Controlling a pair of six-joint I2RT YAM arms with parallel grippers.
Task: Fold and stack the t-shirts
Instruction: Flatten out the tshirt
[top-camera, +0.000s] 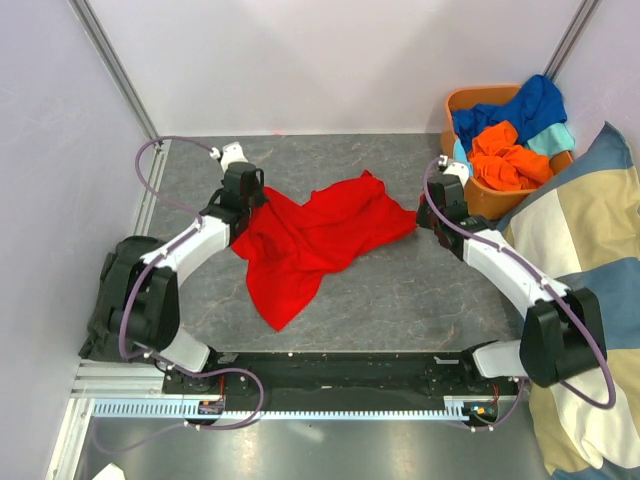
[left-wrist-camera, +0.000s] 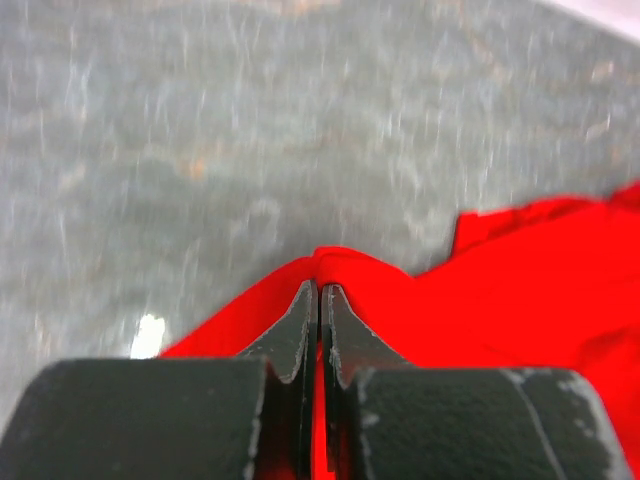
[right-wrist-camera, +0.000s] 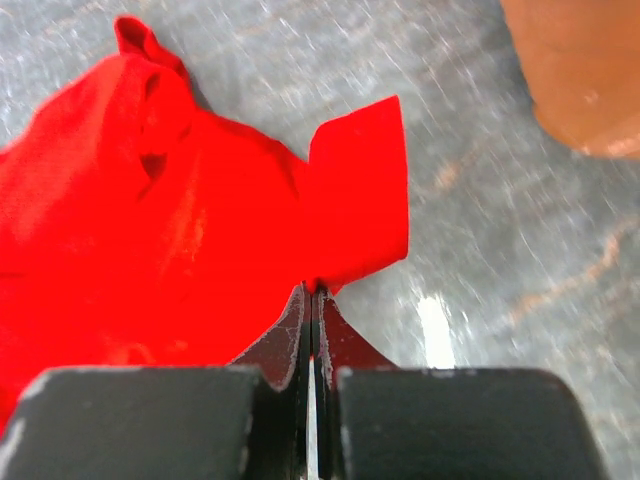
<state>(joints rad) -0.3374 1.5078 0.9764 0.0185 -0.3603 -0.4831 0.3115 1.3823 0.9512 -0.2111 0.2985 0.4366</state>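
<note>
your red t-shirt (top-camera: 315, 240) lies crumpled at the centre of the table (top-camera: 400, 300); its sleeves and collar cannot be told apart. your left gripper (left-wrist-camera: 319, 290) is clamped on its 10 o'clock edge, in a blurred wrist view. your right gripper (right-wrist-camera: 311, 292) is clamped on its 3 o'clock corner. at 2 o'clock the basket (top-camera: 452, 108) holds heaped shirts (top-camera: 505, 160), blue, orange and teal, partly covering each other. the cushion (top-camera: 590, 230) is cut off at 3 o'clock.

Matt cloth red t-shirt (top-camera: 320, 235); table (top-camera: 400, 290) seemingly smooth, faintly glossy
</note>
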